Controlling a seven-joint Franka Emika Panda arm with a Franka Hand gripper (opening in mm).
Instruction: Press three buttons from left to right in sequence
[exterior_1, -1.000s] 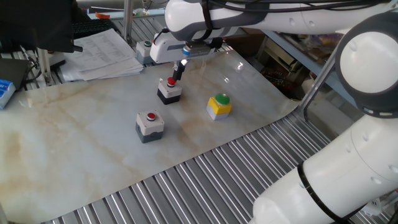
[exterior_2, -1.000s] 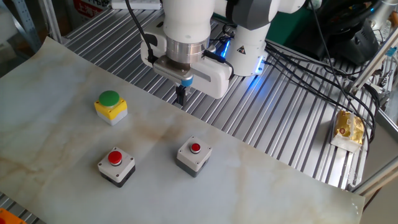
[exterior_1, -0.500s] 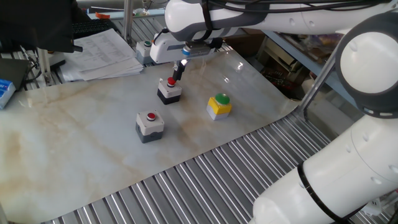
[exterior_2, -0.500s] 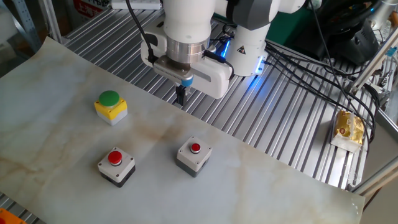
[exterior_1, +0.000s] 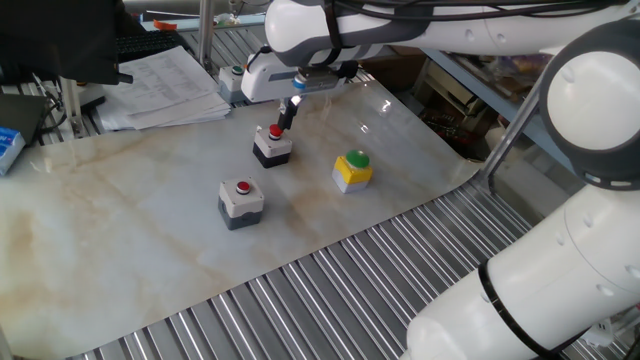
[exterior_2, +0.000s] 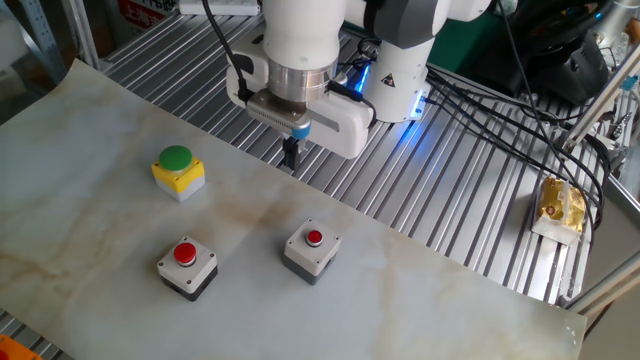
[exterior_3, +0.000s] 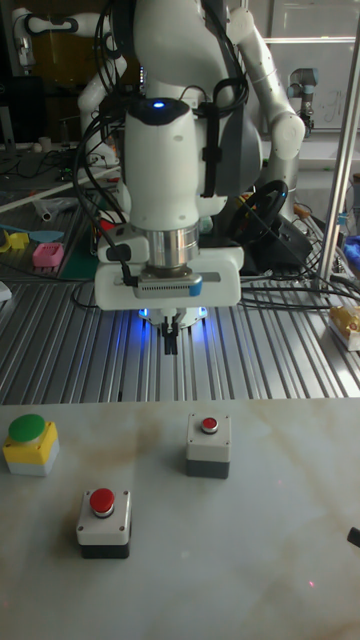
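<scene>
Three buttons sit on the marble-patterned sheet. A yellow box with a green dome (exterior_1: 352, 169) (exterior_2: 178, 171) (exterior_3: 30, 444) stands apart from two grey boxes with red buttons. One grey box (exterior_1: 241, 200) (exterior_2: 311, 251) (exterior_3: 208, 445) has a small red button. The other grey box (exterior_1: 272, 145) (exterior_2: 187, 268) (exterior_3: 104, 520) has a larger one. My gripper (exterior_1: 285, 118) (exterior_2: 292, 155) (exterior_3: 171, 343) hangs in the air, fingers shut together, touching no box. In the tall fixed view it sits over the slats behind the sheet.
A stack of papers (exterior_1: 165, 85) and a grey box with a green button (exterior_1: 232, 75) lie at the sheet's far end. Metal slats (exterior_1: 350, 290) border the sheet. Cables (exterior_2: 500, 110) and a yellow packet (exterior_2: 560, 205) lie on the slats by my arm's base.
</scene>
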